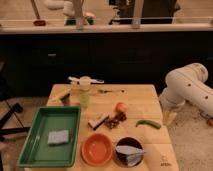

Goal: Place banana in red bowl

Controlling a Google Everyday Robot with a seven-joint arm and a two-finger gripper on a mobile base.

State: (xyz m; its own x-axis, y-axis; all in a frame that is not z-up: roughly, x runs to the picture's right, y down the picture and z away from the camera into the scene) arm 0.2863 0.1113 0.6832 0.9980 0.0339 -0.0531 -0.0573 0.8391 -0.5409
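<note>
The banana [61,95], small and pale yellow, lies near the table's far left corner. At the table's front edge, right of the tray, sits the round orange-red bowl [97,149], with nothing in it. My white arm [189,88] bends in from the right, off the table. Its gripper [170,117] hangs well above table height by the table's right edge, far from both banana and bowl. It stands open and holds nothing.
A green tray [31,148] with a grey sponge [58,136] fills the front left. A dark bowl [129,150] holding something pale stands right of the red one. Mid-table are a green cup [84,99], a red-orange fruit [120,107], a green pod [149,123] and small snacks [115,119].
</note>
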